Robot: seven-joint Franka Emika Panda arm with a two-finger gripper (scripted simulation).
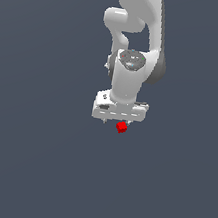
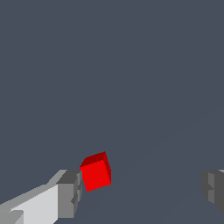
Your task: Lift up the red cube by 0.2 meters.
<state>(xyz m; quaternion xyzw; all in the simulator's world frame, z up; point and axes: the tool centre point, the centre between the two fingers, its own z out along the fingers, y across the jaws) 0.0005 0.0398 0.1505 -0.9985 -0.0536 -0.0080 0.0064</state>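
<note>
The red cube [image 1: 122,127] is a tiny plain cube lying on the dark grey floor, just under the white gripper's body in the exterior view. In the wrist view the red cube [image 2: 96,172] lies between the two fingers, right beside one grey fingertip [image 2: 69,194] and far from the other [image 2: 213,189]. My gripper [image 2: 141,192] is open wide and holds nothing. In the exterior view the fingertips just show under the hand, and the gripper [image 1: 117,121] hangs well above the cube.
The white arm [image 1: 135,44] rises behind the gripper toward the top of the exterior view. A flat dark grey floor [image 1: 31,158] lies all around.
</note>
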